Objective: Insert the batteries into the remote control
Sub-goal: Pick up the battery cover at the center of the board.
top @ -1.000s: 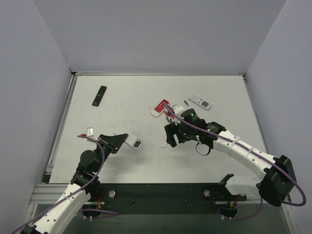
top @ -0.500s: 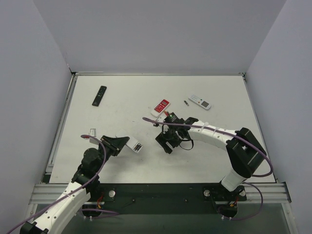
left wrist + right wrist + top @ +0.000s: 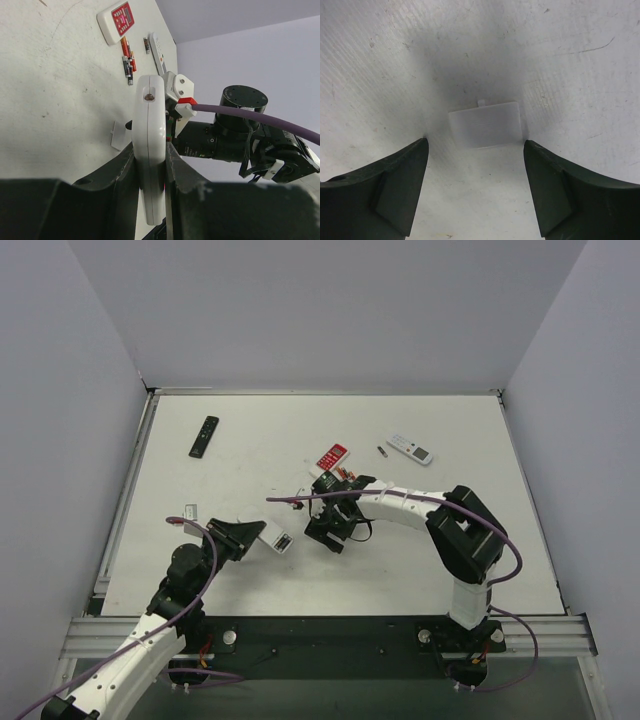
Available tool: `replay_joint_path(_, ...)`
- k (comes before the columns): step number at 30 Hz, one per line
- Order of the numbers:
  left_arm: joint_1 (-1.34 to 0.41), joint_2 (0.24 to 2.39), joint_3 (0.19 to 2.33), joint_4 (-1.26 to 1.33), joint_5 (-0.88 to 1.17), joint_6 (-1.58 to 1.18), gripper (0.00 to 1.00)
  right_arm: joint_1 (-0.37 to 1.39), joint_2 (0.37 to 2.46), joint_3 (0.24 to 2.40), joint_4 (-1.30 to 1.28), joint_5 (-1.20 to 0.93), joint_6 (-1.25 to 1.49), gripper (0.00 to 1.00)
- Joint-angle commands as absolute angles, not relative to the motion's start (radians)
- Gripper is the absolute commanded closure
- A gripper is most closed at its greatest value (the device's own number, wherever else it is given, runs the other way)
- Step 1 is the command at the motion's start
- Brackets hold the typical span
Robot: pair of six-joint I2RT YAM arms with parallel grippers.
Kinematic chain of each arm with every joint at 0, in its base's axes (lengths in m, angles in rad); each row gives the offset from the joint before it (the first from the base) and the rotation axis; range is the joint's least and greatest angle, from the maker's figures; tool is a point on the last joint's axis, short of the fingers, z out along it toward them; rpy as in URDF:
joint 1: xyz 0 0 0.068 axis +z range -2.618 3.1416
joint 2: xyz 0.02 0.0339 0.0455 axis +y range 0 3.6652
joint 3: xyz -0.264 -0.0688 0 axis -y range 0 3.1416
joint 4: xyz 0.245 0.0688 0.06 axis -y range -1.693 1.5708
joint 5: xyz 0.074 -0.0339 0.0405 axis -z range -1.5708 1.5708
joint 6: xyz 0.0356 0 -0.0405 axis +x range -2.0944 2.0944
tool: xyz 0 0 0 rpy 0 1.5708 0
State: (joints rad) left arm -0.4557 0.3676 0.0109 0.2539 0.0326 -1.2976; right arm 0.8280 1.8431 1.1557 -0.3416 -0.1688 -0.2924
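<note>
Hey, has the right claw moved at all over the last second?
Yes. Seen from above, the right claw has shifted left, toward the side of the black remote, which stayed put. It is open above a small white cover.

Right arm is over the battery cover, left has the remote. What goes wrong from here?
1. The cover lies thin and flat on the table. The open right fingers either side of it may slide it instead of pinching it.
2. The left fingers clamp the remote around its middle, so pushing on one end could twist it loose.
</note>
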Motion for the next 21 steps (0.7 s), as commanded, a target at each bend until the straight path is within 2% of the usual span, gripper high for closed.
replay_joint_path(1, -0.454, 0.347, -0.118, 0.259, 0.046, -1.301, 1.0, 0.831, 1.859, 1.192, -0.405, -0.169, -0.347, 0.28)
replay_joint_path(18, -0.454, 0.342, -0.118, 0.258, 0.048, -1.304, 1.0, 0.833, 1.901, 1.197, -0.408, -0.221, -0.344, 0.4)
replay_joint_path(21, -0.454, 0.342, -0.118, 0.258, 0.049, -1.305, 1.0, 0.836, 1.902, 1.192, -0.407, -0.227, -0.327, 0.46)
